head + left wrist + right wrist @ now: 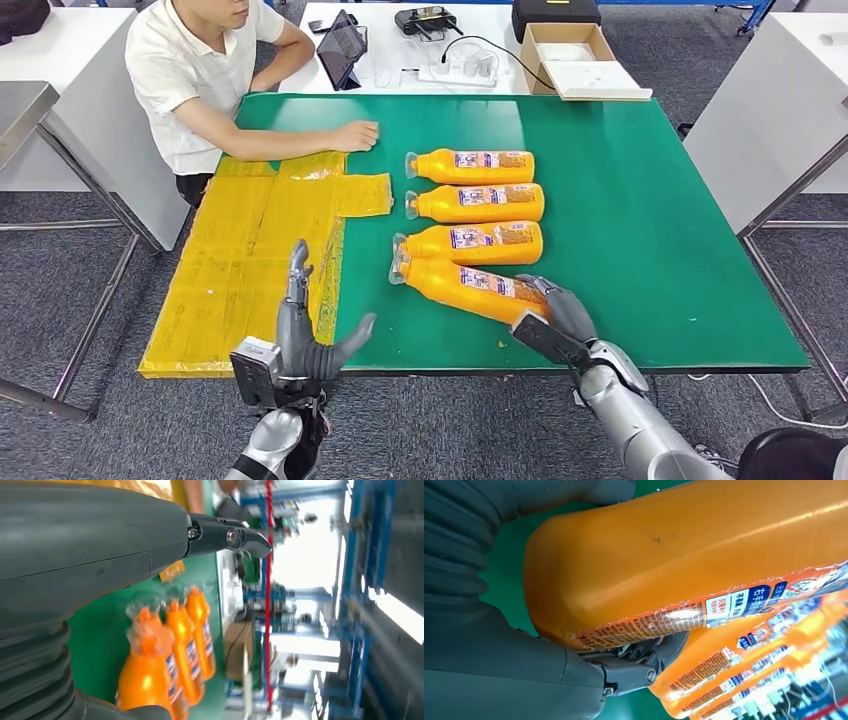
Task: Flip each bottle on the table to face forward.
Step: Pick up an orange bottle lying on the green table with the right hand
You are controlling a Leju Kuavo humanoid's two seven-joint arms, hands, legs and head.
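Gripping the base end of the nearest orange plastic bottle (pixel 468 287), the robot's right hand (pixel 560 312) wraps its dark fingers (pixel 639 667) around the container at the front of the green table mat (pixel 640 230); the right wrist view shows the grey thumb on one side of the bottle's bottom and darker fingers on the other, with the printed label edge just above them. That bottle lies on its side, angled a little off the line of the others, its clear-capped neck pointing toward the yellow plastic sheet (pixel 250 260) and touching or nearly touching the neck of the next bottle. Three more orange bottles lie on their sides in a row behind it: the second orange bottle (pixel 470 243), the third orange bottle (pixel 476 203) and the farthest orange bottle (pixel 470 166), all with labels showing upward and caps toward the sheet. The robot's left hand (pixel 305 335) hovers at the mat's near edge, fingers spread apart and holding nothing, over the border between sheet and mat. A person in a white shirt (pixel 190 70) sits at the far corner, one hand (pixel 355 135) resting flat on the mat. Beyond, a white table carries an open cardboard box (pixel 575 60) and a tablet (pixel 342 48).
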